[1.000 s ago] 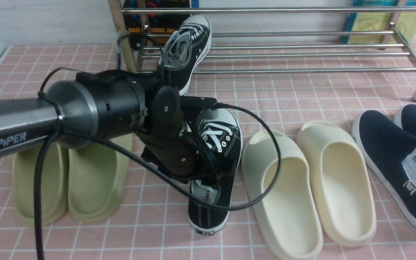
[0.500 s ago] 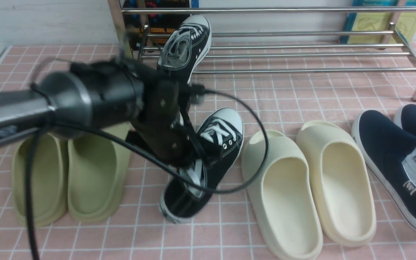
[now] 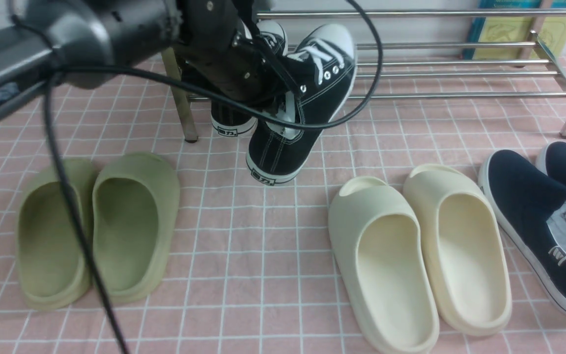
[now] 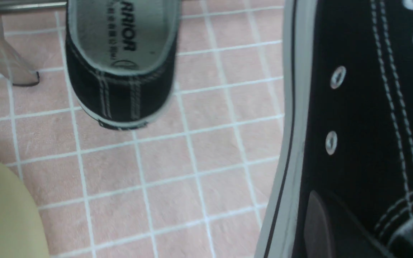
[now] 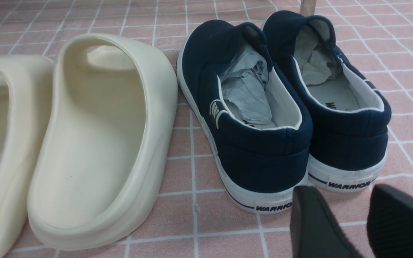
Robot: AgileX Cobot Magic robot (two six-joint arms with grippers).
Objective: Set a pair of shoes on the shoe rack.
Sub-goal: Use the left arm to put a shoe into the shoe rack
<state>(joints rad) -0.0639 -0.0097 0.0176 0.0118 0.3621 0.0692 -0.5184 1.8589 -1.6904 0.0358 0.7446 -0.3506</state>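
Observation:
My left gripper [image 3: 270,96] is shut on one black sneaker [image 3: 312,98] at its laced opening and holds it in the air, toe tilted up, just in front of the shoe rack [image 3: 435,73]. In the left wrist view this sneaker [image 4: 353,125] fills the side, with one finger pad [image 4: 317,225] pressed on its canvas. The other black sneaker [image 3: 231,120] leans on the rack's low bars near its left leg, heel hanging toward the floor [image 4: 120,71]. My right gripper [image 5: 353,215] stands open over the floor in front of the navy slip-ons, holding nothing.
Green slides [image 3: 96,226] lie at front left and cream slides [image 3: 420,250] at front right. Navy slip-ons [image 3: 543,221] sit at the far right. Books lean behind the rack. The left arm's cable loops round the held sneaker.
My left gripper closed on the sneaker that lay on the floor, then lifted it up and away toward the rack. The other sneaker and the slides have not moved.

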